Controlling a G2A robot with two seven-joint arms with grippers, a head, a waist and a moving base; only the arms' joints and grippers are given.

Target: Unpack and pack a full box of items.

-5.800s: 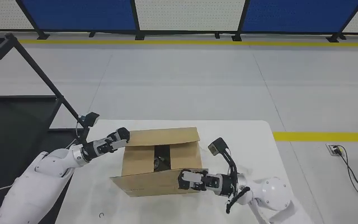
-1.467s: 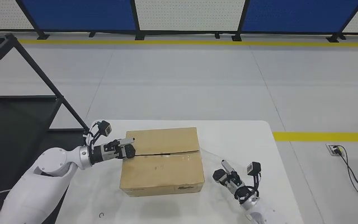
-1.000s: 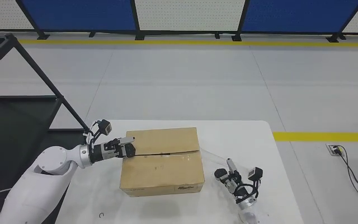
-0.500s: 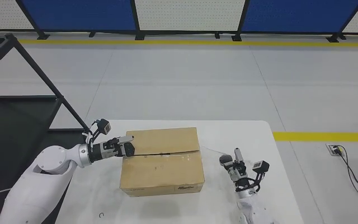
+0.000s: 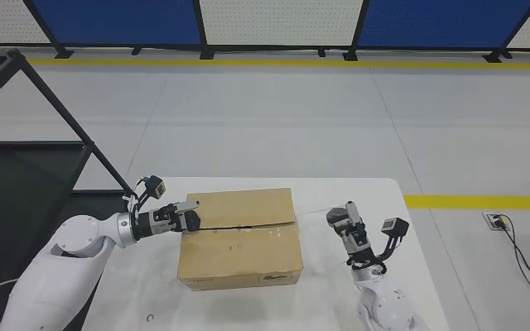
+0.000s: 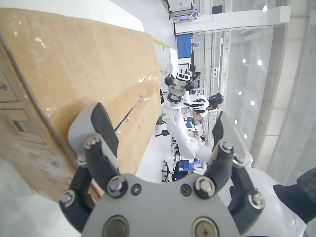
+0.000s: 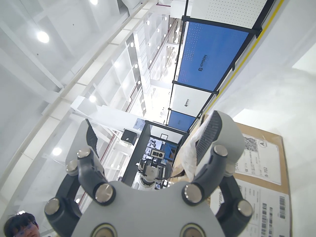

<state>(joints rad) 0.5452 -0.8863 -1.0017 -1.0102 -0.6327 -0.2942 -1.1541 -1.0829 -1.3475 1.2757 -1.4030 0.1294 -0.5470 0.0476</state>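
White table [image 5: 364,194] holds the shut box [image 5: 240,244]; its seam runs straight ahead of the left gripper [image 5: 194,222], spread wide and empty. The right gripper [image 5: 343,213], likewise spread, stands farther off.

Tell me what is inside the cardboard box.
The cardboard box has top flaps shut, meeting along a seam, so the inside is covered. The left gripper sits open at the seam's end.

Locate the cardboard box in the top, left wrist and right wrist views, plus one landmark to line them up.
Top view: cardboard box on the white table, flaps shut, left tool at its end.
Left wrist view: box close alongside one finger of the open tool, top seam showing.
Right wrist view: its labelled face lies beyond one finger of the right tool.
Shared landmark: blue partition panels.
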